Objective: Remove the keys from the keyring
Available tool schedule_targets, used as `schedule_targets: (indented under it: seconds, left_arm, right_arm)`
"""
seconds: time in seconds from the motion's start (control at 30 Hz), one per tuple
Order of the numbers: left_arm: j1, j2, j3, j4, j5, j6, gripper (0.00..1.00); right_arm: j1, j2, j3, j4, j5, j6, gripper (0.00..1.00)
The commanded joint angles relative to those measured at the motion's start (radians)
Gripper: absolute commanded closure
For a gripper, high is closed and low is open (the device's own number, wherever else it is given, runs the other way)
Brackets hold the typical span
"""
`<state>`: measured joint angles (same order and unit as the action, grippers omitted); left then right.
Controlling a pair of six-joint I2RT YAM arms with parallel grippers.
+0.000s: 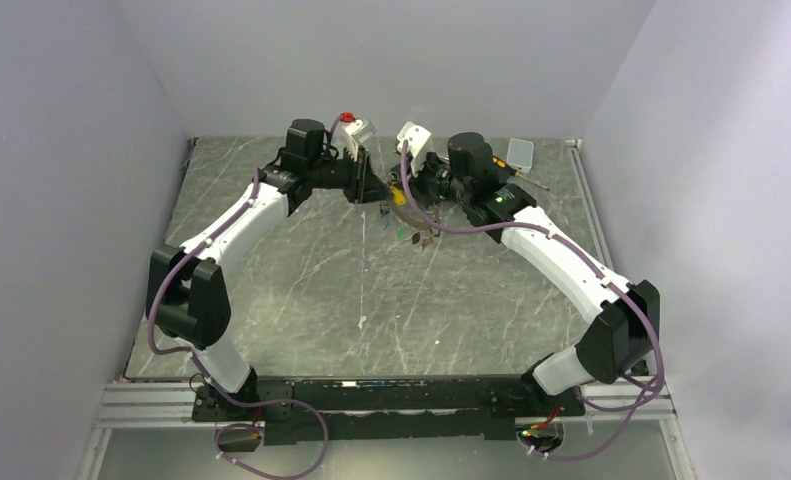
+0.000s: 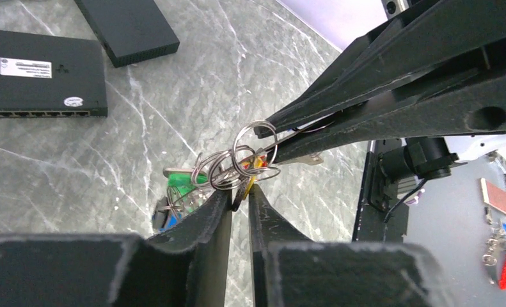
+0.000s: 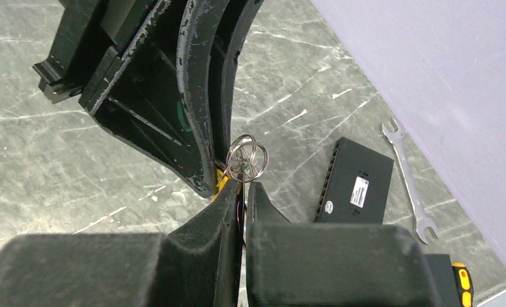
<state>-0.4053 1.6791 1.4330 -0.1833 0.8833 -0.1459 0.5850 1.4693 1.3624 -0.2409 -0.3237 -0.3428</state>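
Note:
The two arms meet above the far middle of the table. My right gripper (image 3: 245,187) is shut on the thin wire of the keyring (image 3: 246,157), where several silver rings (image 2: 237,163) bunch up. In the left wrist view my left gripper (image 2: 240,192) comes from below, its jaws closed to a narrow gap on the yellow key (image 2: 258,167) at the ring bunch. The right gripper (image 2: 269,134) reaches in from the upper right. A green key (image 2: 181,179) and a blue key (image 2: 167,219) hang to the left. From above, the keys (image 1: 403,232) dangle under both grippers.
Two flat black boxes (image 2: 42,77) (image 2: 128,29) lie on the marble table (image 1: 301,290) behind the bunch. A silver wrench (image 3: 407,182) lies by the back wall beside one black box (image 3: 355,182). A yellow-handled tool (image 3: 461,284) sits near it. Walls enclose three sides.

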Motion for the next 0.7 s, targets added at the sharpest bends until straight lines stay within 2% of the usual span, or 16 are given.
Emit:
schedule_targets:
  seconds: [0.0,0.1,0.33,0.67]
  left_arm:
    - [-0.003,0.009,0.038,0.019,-0.009,-0.003,0.87]
    - [-0.003,0.002,0.065,-0.041,-0.021,0.036,1.00]
    - [-0.003,-0.026,0.129,-0.217,-0.077,0.134,1.00]
    - [-0.039,0.030,0.138,-0.164,-0.001,0.110,1.00]
  right_arm:
    - [0.005,-0.035,0.012,0.088,-0.018,0.021,1.00]
    - [0.004,-0.042,-0.020,0.098,-0.003,0.021,1.00]
    - [-0.031,-0.074,-0.120,0.158,0.021,0.078,1.00]
    - [-0.054,-0.064,-0.129,0.222,-0.108,0.187,1.00]
